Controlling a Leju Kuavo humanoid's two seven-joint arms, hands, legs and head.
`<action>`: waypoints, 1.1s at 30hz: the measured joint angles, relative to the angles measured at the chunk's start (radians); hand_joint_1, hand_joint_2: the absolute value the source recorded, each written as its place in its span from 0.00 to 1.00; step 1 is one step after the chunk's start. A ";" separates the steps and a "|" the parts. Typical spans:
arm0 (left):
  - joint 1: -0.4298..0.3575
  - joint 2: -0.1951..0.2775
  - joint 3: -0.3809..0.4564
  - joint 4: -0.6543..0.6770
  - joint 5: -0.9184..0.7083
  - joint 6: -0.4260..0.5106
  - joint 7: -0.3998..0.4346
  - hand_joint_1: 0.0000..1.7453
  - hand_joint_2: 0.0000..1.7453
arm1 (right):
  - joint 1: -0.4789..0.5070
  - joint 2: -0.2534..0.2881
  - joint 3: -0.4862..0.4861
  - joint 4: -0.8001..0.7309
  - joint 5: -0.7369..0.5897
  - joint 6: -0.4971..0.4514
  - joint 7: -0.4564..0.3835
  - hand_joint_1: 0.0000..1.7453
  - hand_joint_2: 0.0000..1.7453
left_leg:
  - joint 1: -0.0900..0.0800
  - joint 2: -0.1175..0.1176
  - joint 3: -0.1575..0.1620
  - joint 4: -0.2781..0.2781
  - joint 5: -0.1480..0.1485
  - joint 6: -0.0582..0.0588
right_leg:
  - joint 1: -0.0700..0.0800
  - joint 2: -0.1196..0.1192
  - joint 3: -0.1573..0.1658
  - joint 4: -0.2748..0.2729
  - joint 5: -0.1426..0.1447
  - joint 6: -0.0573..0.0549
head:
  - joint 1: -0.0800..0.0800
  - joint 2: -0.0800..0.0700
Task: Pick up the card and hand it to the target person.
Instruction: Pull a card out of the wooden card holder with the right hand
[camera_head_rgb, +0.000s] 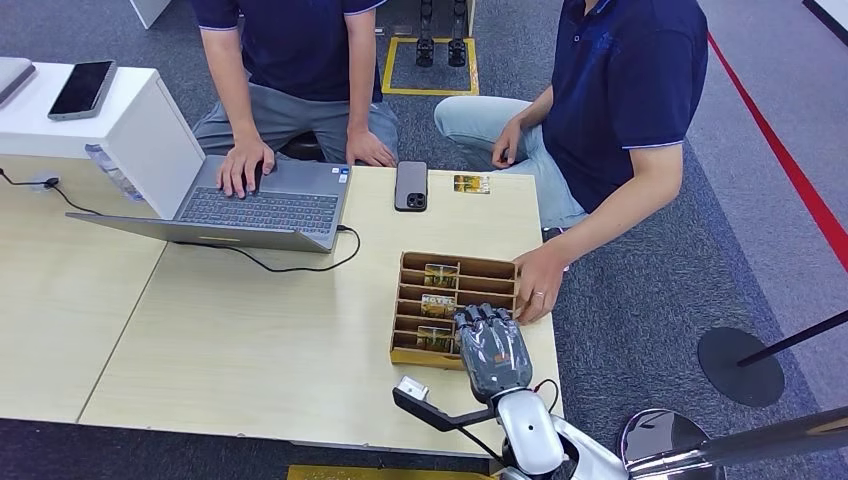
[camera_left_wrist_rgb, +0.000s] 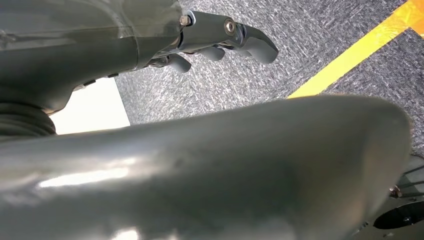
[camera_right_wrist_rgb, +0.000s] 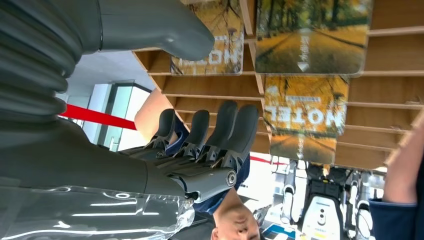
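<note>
Because the hotel card looks thin, stiff and slippery, pinch its upper edge; your right hand hovers spread, holding nothing.

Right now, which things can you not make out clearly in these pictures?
- Head view: the right robot hand covers the near right corner of the wooden card tray; contact with a card is hidden.
- Head view: print on the card by the phone is too small.
- Left wrist view: a blurred grey cover hides the floor below.
</note>
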 joint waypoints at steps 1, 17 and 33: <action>0.000 0.000 0.000 0.000 0.000 0.000 0.000 0.00 0.00 | -0.001 0.000 0.000 0.006 -0.001 0.000 0.001 0.49 1.00 | 0.000 0.000 0.000 0.000 0.000 0.000 | 0.000 0.000 0.000 0.000 0.000 0.000 | 0.000 0.000; 0.002 0.000 0.000 0.000 0.000 0.001 -0.001 0.00 0.00 | -0.011 -0.001 0.000 0.057 -0.011 -0.002 0.013 0.51 1.00 | 0.000 0.000 0.000 0.000 0.000 0.000 | 0.000 0.000 0.000 0.000 0.000 0.000 | 0.000 0.000; 0.007 0.000 0.000 0.000 0.001 0.004 -0.002 0.00 0.00 | -0.018 -0.002 0.000 0.070 -0.011 -0.006 0.023 0.77 1.00 | 0.000 0.000 0.001 0.000 0.000 0.000 | 0.000 0.000 0.000 0.000 0.000 0.000 | 0.000 0.000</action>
